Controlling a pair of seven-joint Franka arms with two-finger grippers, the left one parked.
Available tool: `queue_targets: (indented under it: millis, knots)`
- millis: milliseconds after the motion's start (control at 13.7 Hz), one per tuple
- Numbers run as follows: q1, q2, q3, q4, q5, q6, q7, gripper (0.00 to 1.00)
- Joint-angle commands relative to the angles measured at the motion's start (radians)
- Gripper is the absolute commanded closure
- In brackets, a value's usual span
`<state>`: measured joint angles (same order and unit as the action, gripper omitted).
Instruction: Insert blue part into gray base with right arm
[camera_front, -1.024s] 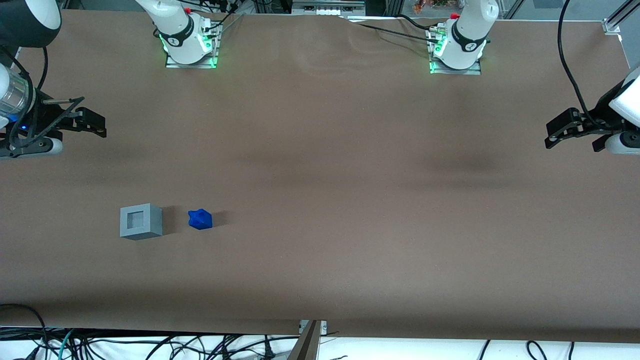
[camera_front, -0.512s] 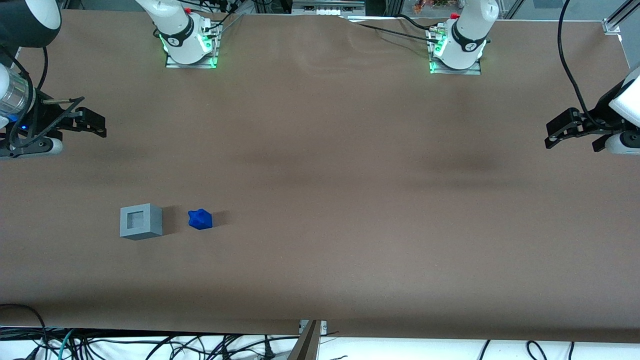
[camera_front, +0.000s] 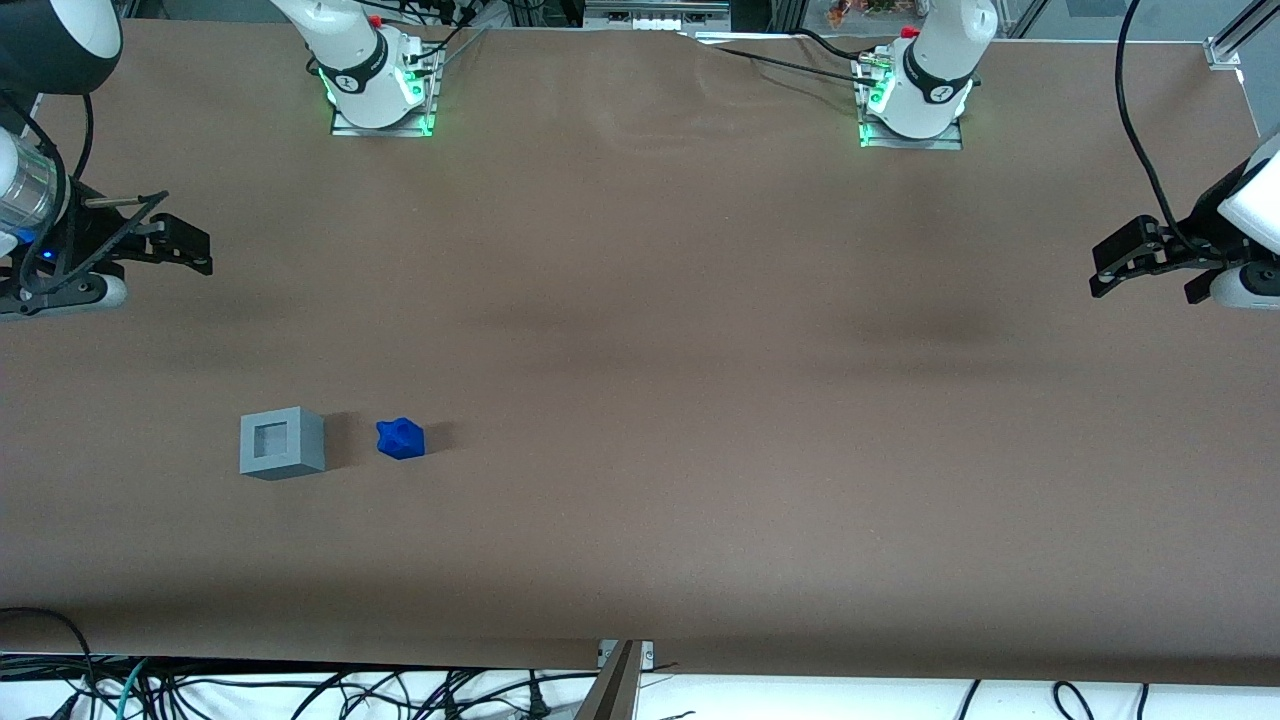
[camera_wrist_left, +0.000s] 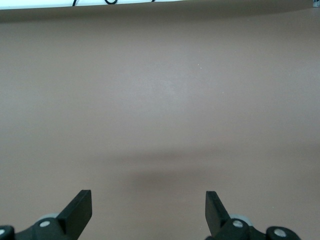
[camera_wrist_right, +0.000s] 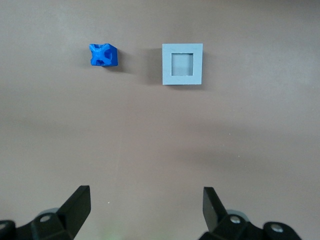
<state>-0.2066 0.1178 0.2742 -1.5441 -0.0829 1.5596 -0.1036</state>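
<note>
lumpy blue part sits on the table just beside the gray base, not touching; base's square recess faces up.

1. Showed a right arm built of white shells with black joint sections.
2. Carried a silvery ring just above the hand, with a small blue light glowing below it.
3. Ended in a black two-finger gripper, hung over the table at the working arm's end, spread wide.
4. Had wedge-shaped black fingers in the right wrist view, with silver screw heads at the knuckles next to them.
5. Trailed a thin black cable up from the wrist.
6. Stood on a white base with a black band and green glow.
</note>
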Motion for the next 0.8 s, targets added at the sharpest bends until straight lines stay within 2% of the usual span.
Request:
queue_targets:
  millis: [0,732]
  knots:
    - [-0.005,-0.012,0.003,0.007,0.009,0.000,-0.024,0.01]
    - [-0.005,-0.001,0.003,-0.001,0.022,0.017,-0.021,0.01]
